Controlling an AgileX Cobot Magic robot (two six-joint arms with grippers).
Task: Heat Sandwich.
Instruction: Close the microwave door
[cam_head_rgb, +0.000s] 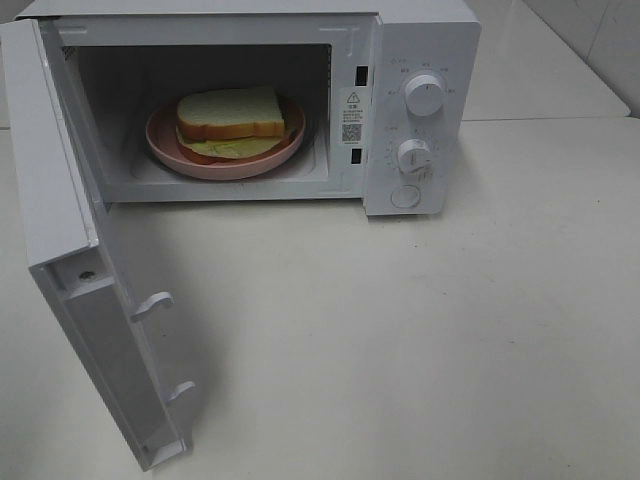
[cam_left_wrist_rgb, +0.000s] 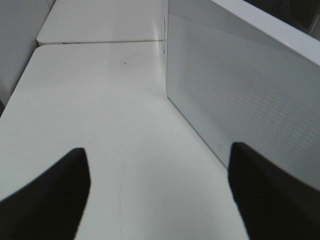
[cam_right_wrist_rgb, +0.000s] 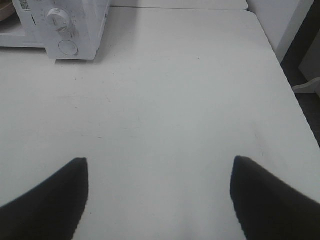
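The sandwich (cam_head_rgb: 232, 113), white bread with a tan crust and pale green filling, lies on a round pink plate (cam_head_rgb: 165, 140) inside the white microwave (cam_head_rgb: 420, 60). The microwave door (cam_head_rgb: 50, 170) stands swung wide to the left. Neither gripper shows in the exterior high view. In the left wrist view my left gripper (cam_left_wrist_rgb: 160, 195) is open over bare table, its dark fingers far apart, with the door's outer face (cam_left_wrist_rgb: 240, 85) close beside it. My right gripper (cam_right_wrist_rgb: 160, 197) is open too, nothing between its fingers, some way from the microwave's control panel (cam_right_wrist_rgb: 65, 25).
The control panel carries two knobs (cam_head_rgb: 425, 95) (cam_head_rgb: 413, 155) and a round button (cam_head_rgb: 405, 196). The white table (cam_head_rgb: 400, 330) stretches in front of and right of the microwave. Its right edge (cam_right_wrist_rgb: 287, 80) shows in the right wrist view.
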